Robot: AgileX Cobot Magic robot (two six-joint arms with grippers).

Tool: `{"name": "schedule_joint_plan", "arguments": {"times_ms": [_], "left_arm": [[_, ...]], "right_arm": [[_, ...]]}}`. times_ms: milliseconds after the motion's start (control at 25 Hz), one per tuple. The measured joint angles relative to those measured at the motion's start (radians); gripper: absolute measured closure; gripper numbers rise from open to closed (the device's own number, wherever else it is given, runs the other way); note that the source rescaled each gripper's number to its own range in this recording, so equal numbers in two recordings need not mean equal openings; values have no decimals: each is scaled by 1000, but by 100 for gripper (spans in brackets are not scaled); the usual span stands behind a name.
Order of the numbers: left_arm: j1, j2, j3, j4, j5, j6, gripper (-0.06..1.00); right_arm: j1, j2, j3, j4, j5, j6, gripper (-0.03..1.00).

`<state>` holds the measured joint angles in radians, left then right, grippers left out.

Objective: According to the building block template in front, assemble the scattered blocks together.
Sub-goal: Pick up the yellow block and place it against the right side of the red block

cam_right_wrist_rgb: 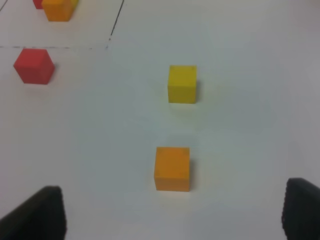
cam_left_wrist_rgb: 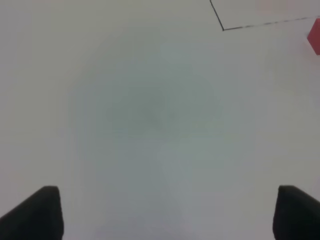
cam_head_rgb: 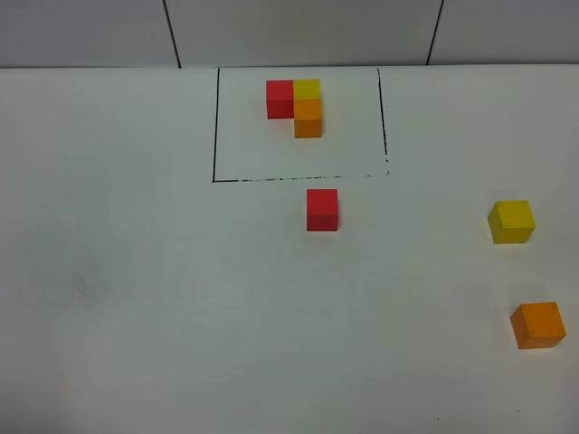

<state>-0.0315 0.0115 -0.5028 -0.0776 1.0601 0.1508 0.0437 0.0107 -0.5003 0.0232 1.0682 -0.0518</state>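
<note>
My right claw [cam_right_wrist_rgb: 168,212] hangs spread and empty, the orange cube [cam_right_wrist_rgb: 172,168] just ahead, centred. I'd advance, drop straight, squaring to its faces. My left claw [cam_left_wrist_rgb: 164,215] is spread too.

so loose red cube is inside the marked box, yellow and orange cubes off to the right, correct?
No. The loose red cube sits just outside the marked box, beyond its dashed edge, as the exterior high view shows. The yellow cube and orange cube are off to the right.
</note>
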Motion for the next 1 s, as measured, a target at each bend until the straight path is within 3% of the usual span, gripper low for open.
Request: {"name": "schedule_joint_plan", "arguments": {"times_ms": [480,1000], "left_arm": [[0,-16,0,0,0,-13,21],[0,-16,0,25,0,-51,23]], "right_arm": [[0,0,0,1,0,1,22],[0,0,0,1,0,0,22]]}}
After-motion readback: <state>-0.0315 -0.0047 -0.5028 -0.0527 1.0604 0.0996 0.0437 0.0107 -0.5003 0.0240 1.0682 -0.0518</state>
